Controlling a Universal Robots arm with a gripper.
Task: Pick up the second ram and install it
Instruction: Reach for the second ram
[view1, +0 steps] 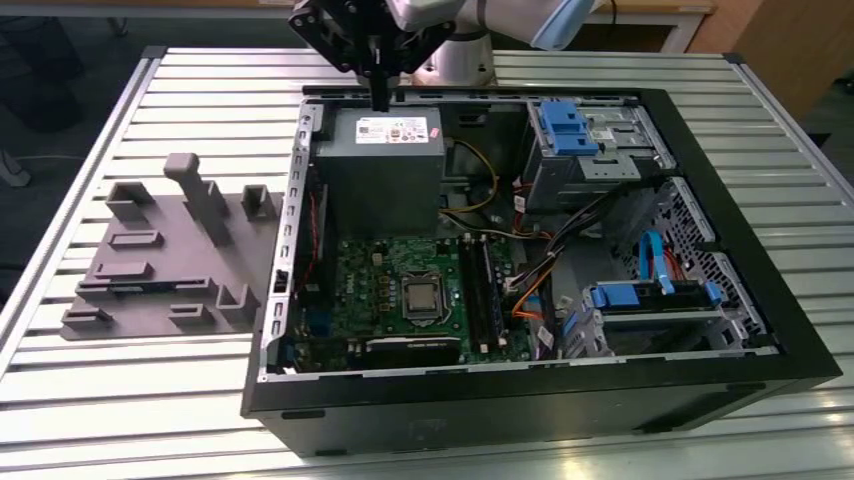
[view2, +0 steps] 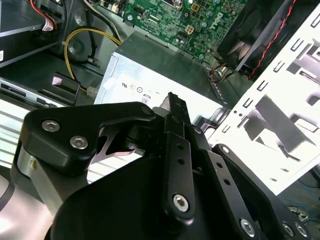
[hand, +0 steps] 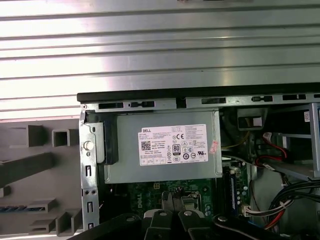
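Exterior view overlooks the case (view1: 534, 385); both wrist views share the power supply (hand: 165, 172).

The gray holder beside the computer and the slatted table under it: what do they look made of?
The gray holder looks like matte plastic, perhaps printed or molded: it is an even dull gray, blocky in shape, with no glare. The table looks like bare metal, probably aluminum: its pale, silvery ribbed slats catch bright reflections.

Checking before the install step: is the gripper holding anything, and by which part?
Nothing, as far as shows: the gripper hangs above the power supply with its fingers shut together and bare.
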